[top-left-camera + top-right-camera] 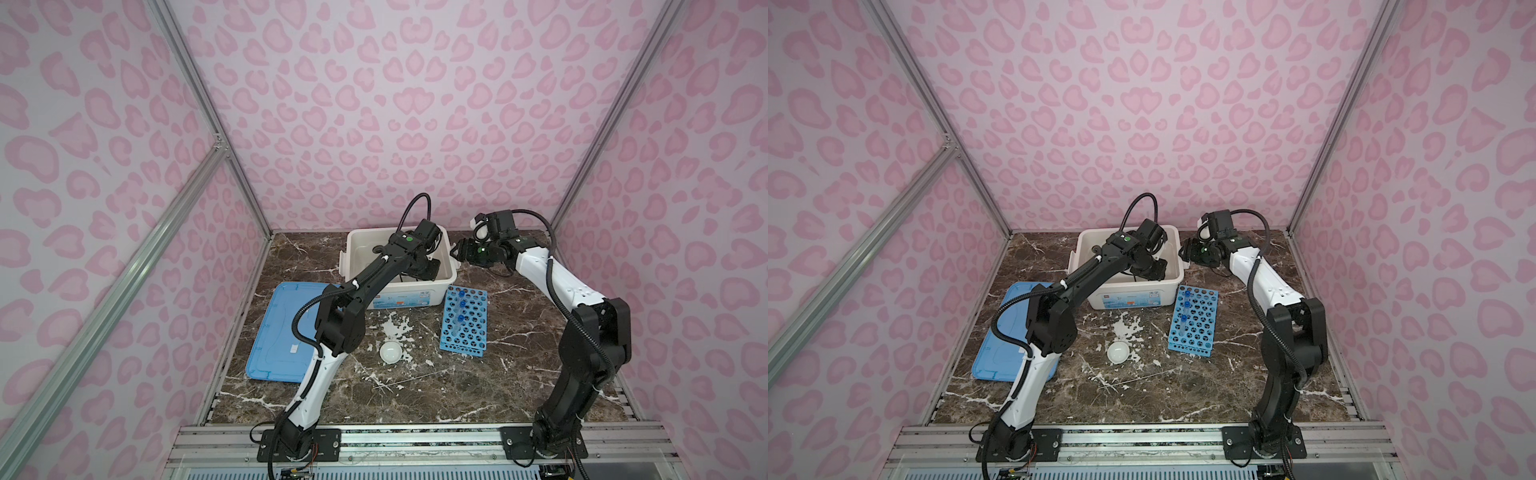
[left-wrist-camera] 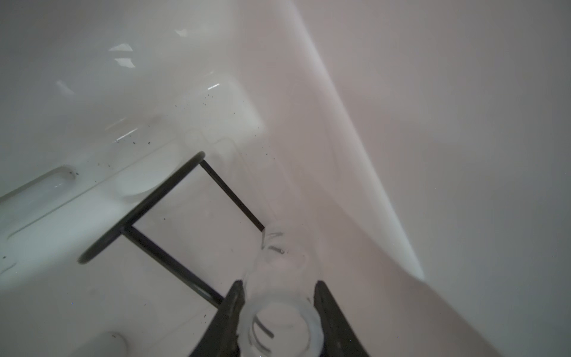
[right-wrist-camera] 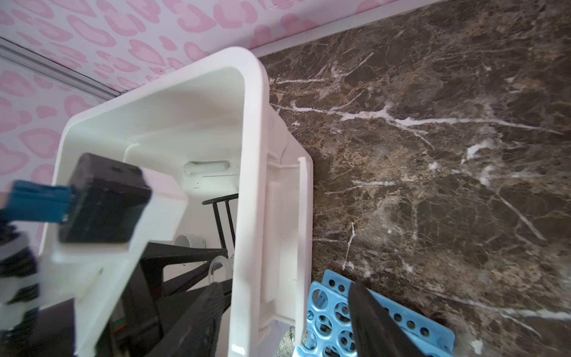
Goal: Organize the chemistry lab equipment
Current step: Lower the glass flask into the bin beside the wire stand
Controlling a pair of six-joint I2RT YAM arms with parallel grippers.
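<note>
Pink patterned walls are seen around a dark marble table (image 1: 519, 374) in both top views. At the upper middle of the frame a white box (image 1: 399, 295) is set, and the left gripper (image 1: 428, 270) is found inside it. The left arm is stretched forward from the lower left and bent down at the wrist. The right gripper (image 1: 459, 251) is held level at the box's right rim, with its arm arched up from the lower right and folded inward. A blue rack (image 1: 463, 328) with blue-capped tubes (image 1: 460, 307) is laid just right of the box. A white dish (image 1: 390, 352) is placed below the box near the centre, and a blue lid (image 1: 278, 332) is laid at the left.

By the left wrist view, a clear beaker (image 2: 281, 318) is shown clamped between the left fingers inside the box, with a black wire stand (image 2: 142, 210) just beside it.

By the right wrist view, the right jaws are shown spread and empty, with the box wall seen beyond them: both fingers are outside the box, at its right rim.
</note>
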